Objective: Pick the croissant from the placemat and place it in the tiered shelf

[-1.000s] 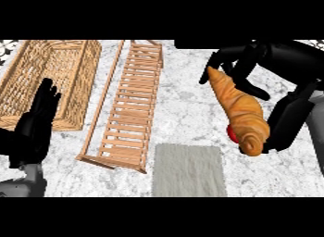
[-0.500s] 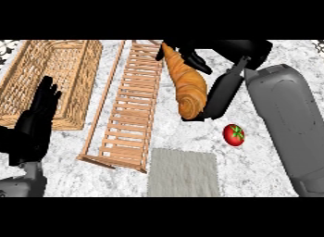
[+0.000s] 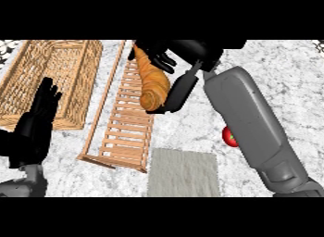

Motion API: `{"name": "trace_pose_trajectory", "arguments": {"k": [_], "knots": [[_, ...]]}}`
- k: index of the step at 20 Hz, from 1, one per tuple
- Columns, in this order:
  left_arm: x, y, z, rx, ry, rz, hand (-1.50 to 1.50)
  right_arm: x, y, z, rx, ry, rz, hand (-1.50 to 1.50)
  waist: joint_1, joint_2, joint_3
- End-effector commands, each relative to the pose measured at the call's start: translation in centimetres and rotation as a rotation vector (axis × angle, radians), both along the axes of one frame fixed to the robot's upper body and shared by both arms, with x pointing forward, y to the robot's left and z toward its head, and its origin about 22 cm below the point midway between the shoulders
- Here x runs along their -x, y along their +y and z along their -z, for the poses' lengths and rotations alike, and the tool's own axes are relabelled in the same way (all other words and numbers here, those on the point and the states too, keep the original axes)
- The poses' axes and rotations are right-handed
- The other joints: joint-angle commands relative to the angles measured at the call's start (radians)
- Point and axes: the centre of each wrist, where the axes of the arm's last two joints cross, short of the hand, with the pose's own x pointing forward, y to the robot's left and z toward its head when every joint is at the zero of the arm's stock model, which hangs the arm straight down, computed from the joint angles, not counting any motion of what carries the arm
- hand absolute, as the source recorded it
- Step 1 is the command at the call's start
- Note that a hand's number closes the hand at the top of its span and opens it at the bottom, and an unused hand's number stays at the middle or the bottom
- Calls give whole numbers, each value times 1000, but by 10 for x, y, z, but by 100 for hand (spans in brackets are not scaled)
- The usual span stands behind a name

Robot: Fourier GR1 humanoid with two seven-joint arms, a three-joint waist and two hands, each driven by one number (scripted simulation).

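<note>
While the right hand (image 3: 186,50) sits high in the head view, near the counter's far edge, its black fingers (image 3: 162,59) curl over the upper end of the croissant (image 3: 154,81) and its thumb (image 3: 181,90) runs down the pastry's right side, so the hand is gripping the croissant. The croissant hangs lengthwise, its narrow tip hidden in the hand and its rounded lower end pointing towards the viewer. It is off the placemat (image 3: 183,174) and overlaps the upper right part of the tiered shelf (image 3: 122,135), a long slatted wooden rack that runs from the far edge down towards the placemat. Whether the croissant touches the slats cannot be told from this angle.

The grey right forearm (image 3: 252,129) stretches from the lower right corner up to the hand, and it partly covers a red tomato (image 3: 227,136) that lies on the marble counter (image 3: 302,88) to the right of the shelf. The grey placemat lies just right of the shelf's near end, with nothing on it.

To the left of the shelf stands a wicker basket (image 3: 91,81), just beside it. The left hand (image 3: 29,131) rests at the view's left edge, over the basket's near corner, open with straight fingers pointing up and holding nothing.
</note>
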Motion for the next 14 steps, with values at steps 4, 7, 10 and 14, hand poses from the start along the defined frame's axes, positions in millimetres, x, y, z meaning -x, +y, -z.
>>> {"name": "trace_pose_trajectory", "arguments": {"k": [4,7,10,14], "knots": [[5,2,1,22,-8,15,0,10,39,33,18,-54,-30,150,3,-1,0],[-13,-6,0,0,-4,14,0,-11,42,20,-50,67,63,150,13,3,0],[-24,3,-9,18,13,17,0,-16,45,28,-26,144,30,-150,11,3,0],[-5,0,4,-9,27,9,0,-21,52,31,29,140,7,-150,11,2,0]]}}
